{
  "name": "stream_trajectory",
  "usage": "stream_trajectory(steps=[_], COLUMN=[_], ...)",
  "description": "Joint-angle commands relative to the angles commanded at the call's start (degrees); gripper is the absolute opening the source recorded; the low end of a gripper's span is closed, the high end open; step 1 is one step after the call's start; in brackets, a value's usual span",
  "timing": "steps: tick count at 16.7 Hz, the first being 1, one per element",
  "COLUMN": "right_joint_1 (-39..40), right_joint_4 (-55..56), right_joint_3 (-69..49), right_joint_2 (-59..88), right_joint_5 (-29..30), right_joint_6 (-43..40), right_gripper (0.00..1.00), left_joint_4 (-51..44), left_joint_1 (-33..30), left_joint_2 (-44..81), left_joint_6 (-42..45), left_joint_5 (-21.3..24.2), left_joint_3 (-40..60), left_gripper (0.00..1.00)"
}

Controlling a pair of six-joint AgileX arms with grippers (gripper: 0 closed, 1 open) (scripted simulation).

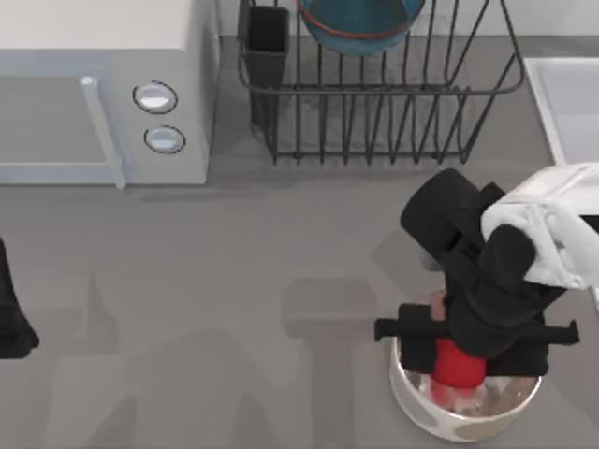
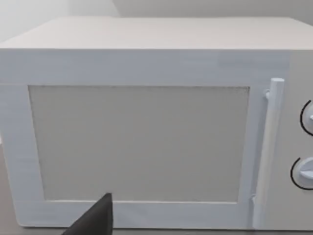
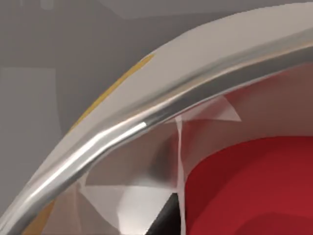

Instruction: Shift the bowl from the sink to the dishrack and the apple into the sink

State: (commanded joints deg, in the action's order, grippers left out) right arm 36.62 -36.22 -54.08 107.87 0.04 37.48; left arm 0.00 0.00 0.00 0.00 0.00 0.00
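Observation:
The teal-blue bowl [image 1: 360, 23] with a red-orange rim sits upright in the dark wire dishrack [image 1: 374, 112] at the back. A corner of the pale sink [image 1: 566, 94] lies at the far right. The red apple [image 1: 459, 369] sits inside a white bowl [image 1: 412, 407] with yellow-orange spots, at the front right. My right gripper [image 1: 459, 351] is lowered into that white bowl, right over the apple. In the right wrist view the apple [image 3: 254, 186] lies very close, just inside the white bowl's shiny rim [image 3: 146, 117]. My left gripper [image 1: 9, 323] is parked at the left edge.
A white microwave [image 1: 94, 84] stands at the back left; the left wrist view faces its door [image 2: 142, 142] and handle [image 2: 269, 147]. A black utensil cup [image 1: 267, 42] sits at the dishrack's left corner. Bare grey tabletop [image 1: 234, 299] spans the middle.

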Motion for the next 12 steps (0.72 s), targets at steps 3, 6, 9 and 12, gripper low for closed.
stream_trajectory(steps=[3, 6, 9, 12], right_joint_1=[0.0, 0.0, 0.0, 0.0], right_joint_4=[0.0, 0.0, 0.0, 0.0], right_joint_3=[0.0, 0.0, 0.0, 0.0], right_joint_2=[0.0, 0.0, 0.0, 0.0], right_joint_5=[0.0, 0.0, 0.0, 0.0], right_joint_6=[0.0, 0.0, 0.0, 0.0], right_gripper=[0.62, 0.4, 0.17, 0.0], left_joint_4=[0.0, 0.0, 0.0, 0.0], left_joint_1=[0.0, 0.0, 0.0, 0.0], left_joint_2=[0.0, 0.0, 0.0, 0.0], left_joint_6=[0.0, 0.0, 0.0, 0.0], left_joint_5=[0.0, 0.0, 0.0, 0.0], left_joint_3=[0.0, 0.0, 0.0, 0.0], left_gripper=[1.0, 1.0, 1.0, 1.0])
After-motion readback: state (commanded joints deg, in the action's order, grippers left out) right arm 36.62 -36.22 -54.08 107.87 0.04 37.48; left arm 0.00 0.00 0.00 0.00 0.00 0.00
